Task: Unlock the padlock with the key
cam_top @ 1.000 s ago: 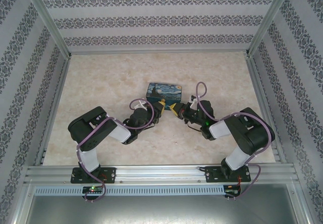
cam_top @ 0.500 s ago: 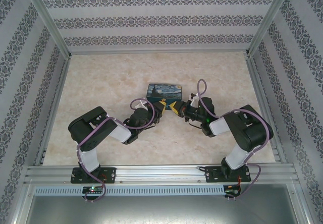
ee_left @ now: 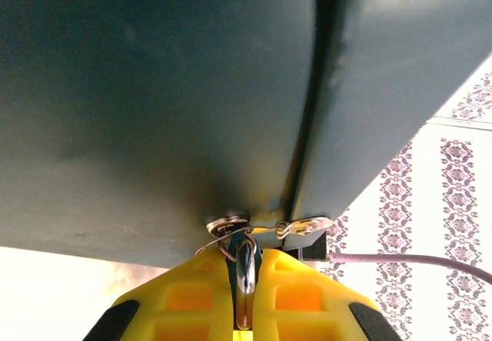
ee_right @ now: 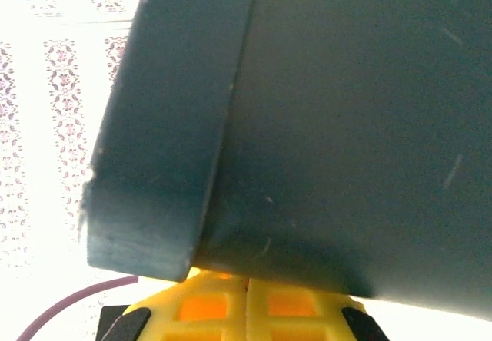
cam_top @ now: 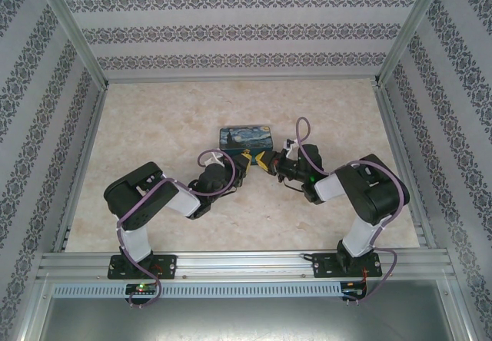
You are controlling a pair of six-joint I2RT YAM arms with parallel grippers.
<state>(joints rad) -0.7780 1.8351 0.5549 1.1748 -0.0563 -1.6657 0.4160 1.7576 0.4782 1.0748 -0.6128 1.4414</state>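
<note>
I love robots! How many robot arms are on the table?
2: the left arm at the near left, the right arm at the near right, both reaching toward the box.

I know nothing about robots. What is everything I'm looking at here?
box: one, dark blue with a swirly painted lid, mid-table, just beyond both grippers.
clasp: one, silvery, on the box's edge.
thin metal piece: one, silvery, by the clasp; possibly the key.
table: one, marbled beige.
walls: three, patterned wallpaper.
cables: purple, on the arms.
left arm, right arm: black and white.
left gripper: yellow, shut on the thin metal piece.
right gripper: yellow, shut, beside the box.
</note>
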